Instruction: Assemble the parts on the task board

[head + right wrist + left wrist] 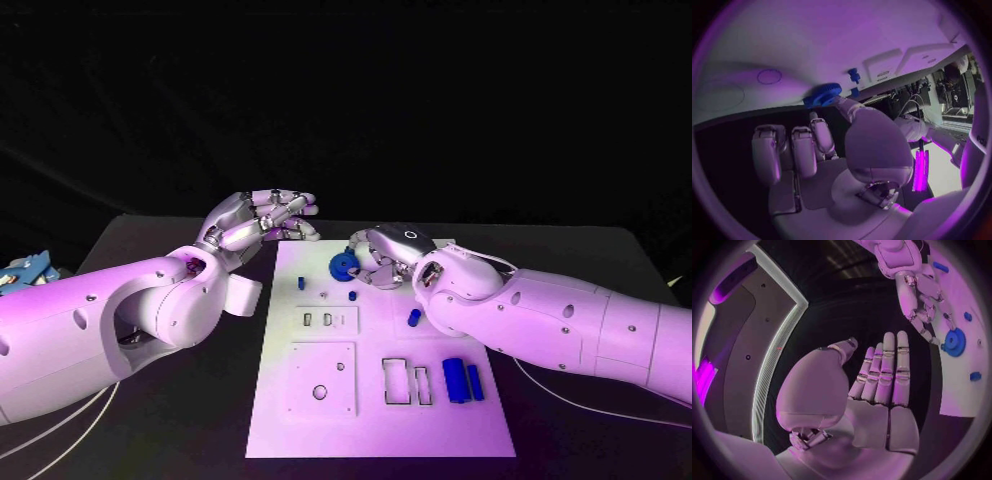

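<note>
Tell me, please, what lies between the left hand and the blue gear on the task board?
Nothing lies between them. In the head view the left hand hangs open beyond the task board, and only bare board and black table separate it from the blue gear, which the right hand touches.

Setting: a robotics laboratory or test cell, not a home or shop. A black table [173, 420] stands against a dark backdrop that fills the far half of the head view. A white task board [378, 430] with cut-out recesses lies at the table's middle, carrying small blue parts [456, 379] laid out as a test fixture. Thin cables [577, 400] trail over the table top near the right arm. The right wrist view shows equipment racks with bundled wiring [911, 102] beyond the table edge. The left wrist view shows a grey panel with a pale lit edge [770, 365] beside the work area.
</note>
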{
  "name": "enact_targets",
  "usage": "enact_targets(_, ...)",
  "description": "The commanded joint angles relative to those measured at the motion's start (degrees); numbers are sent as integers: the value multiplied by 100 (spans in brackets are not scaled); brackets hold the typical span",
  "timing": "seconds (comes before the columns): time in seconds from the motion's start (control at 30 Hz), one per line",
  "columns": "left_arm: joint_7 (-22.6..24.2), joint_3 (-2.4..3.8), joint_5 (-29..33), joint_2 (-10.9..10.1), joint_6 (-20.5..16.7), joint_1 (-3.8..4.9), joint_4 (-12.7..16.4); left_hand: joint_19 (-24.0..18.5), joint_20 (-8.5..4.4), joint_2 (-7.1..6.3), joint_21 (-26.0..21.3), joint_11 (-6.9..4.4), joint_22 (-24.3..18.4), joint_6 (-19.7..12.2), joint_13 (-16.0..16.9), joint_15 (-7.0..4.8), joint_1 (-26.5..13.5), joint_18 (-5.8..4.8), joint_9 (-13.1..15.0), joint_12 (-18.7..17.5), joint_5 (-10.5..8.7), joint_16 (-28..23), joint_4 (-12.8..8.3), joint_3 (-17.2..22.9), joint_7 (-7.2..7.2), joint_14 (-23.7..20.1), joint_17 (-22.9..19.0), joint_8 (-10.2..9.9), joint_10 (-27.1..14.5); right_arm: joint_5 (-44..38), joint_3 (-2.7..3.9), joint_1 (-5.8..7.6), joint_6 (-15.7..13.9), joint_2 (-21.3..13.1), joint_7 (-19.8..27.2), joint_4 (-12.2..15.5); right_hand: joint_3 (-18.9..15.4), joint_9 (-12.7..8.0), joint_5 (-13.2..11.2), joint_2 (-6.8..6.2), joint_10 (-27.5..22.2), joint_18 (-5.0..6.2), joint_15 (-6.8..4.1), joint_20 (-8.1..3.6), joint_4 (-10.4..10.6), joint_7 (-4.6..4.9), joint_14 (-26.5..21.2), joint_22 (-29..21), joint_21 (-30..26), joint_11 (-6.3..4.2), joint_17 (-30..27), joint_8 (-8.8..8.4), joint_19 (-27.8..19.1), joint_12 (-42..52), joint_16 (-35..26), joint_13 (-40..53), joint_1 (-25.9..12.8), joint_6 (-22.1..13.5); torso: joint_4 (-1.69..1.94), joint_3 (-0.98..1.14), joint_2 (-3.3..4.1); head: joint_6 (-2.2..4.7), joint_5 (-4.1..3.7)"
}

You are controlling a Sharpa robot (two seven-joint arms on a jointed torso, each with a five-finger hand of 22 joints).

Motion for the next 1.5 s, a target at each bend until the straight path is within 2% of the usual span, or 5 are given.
enact_targets(0.03, 30, 4, 6, 1, 40, 7, 9, 9, -9, 16, 19, 28, 6, -47, -6, 13, 13, 17, 6, -31, 15, 33, -15, 15, 128, -40, 5, -25, -10, 21, 1, -2, -225, -61, 83, 91, 18, -11, 45, 43, 48, -61, 13, 11, -1, 26, 481, 988, 11, 1, 975, -15, 221, 42, 20, 13, 44, 13, 1, 1, -1, 9, 4)
enact_targets(0.3, 26, 4, 6, -10, 34, 7, 9, 7, -8, 15, 22, 32, 7, -55, -7, 16, 12, 17, 5, -39, 15, 35, -20, 18, 134, -45, 11, -31, -17, 218, 5, 0, 101, -179, 124, 253, 38, -18, 67, 36, 69, -64, 9, 6, -15, 19, 482, 997, 16, -4, 978, -10, 227, 59, 22, 31, 69, 58, -12, 2, -1, 22, 5)
enact_targets(0.67, 32, 4, 6, 3, 30, 7, 8, 7, -8, 15, 22, 32, 7, -55, -7, 16, 12, 17, 5, -39, 15, 35, -20, 18, 134, -45, 11, -31, -17, 297, 6, 1, 408, -97, 63, 216, 35, -39, 63, 65, 87, -77, 8, 2, 45, 22, 490, 1042, 53, -4, 1011, -42, 260, 73, 36, 48, 14, 46, 16, -5, 7, 16, -28)
enact_targets(1.17, 27, 4, 6, 0, 28, 7, 9, 5, -7, 14, 24, 35, 7, -61, -7, 18, 13, 16, 4, -45, 16, 38, -26, 21, 138, -48, 17, -36, -22, 305, 6, 4, 809, -11, -88, 138, 49, -64, 33, 127, 112, -76, -9, -8, 121, -15, 488, 1045, 53, -30, 1002, -77, 261, 91, 33, 70, -42, 96, 7, -6, 4, 1, -12)
enact_targets(1.5, 26, 4, 6, -11, 28, 8, 7, 5, -7, 14, 24, 35, 7, -61, -7, 18, 13, 16, 4, -45, 16, 38, -26, 21, 138, -48, 17, -36, -22, 196, 6, 7, 760, -94, -303, 146, 68, -73, 40, 154, 135, -82, -21, -23, 150, -13, 490, 1066, 67, -36, 1009, -66, 275, 106, 37, 90, -51, 249, -3, 3, 1, 7, 3)
